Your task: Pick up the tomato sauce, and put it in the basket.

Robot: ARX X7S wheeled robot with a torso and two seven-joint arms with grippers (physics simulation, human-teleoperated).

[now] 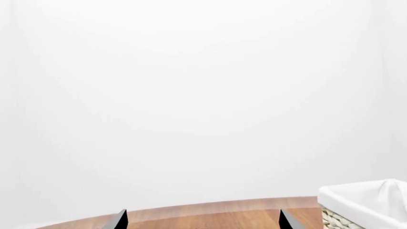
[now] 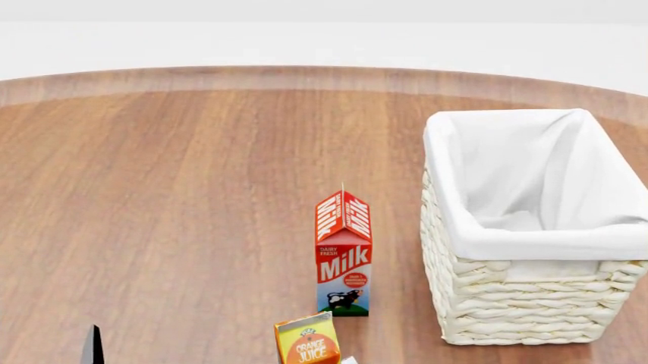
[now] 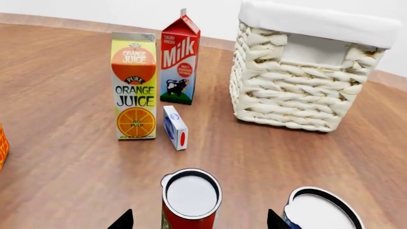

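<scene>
In the right wrist view the tomato sauce can (image 3: 190, 200), red-sided with a white top, stands upright on the wooden table, midway between the two dark fingertips of my right gripper (image 3: 198, 223). The jaws are wide open with clear gaps on both sides of the can. The cream wicker basket (image 3: 299, 90) with a white liner stands beyond it; it also shows in the head view (image 2: 526, 303) and the left wrist view (image 1: 369, 205). My left gripper (image 1: 202, 220) is open and empty above the table; one of its fingertips (image 2: 93, 345) shows in the head view.
An orange juice carton (image 3: 134, 86), a milk carton (image 3: 178, 57) and a small white-and-blue box (image 3: 175, 127) stand between the can and the basket's left side. A second can (image 3: 321, 210) with a white top sits right beside the right fingertip. An orange object (image 3: 3, 145) is at the edge.
</scene>
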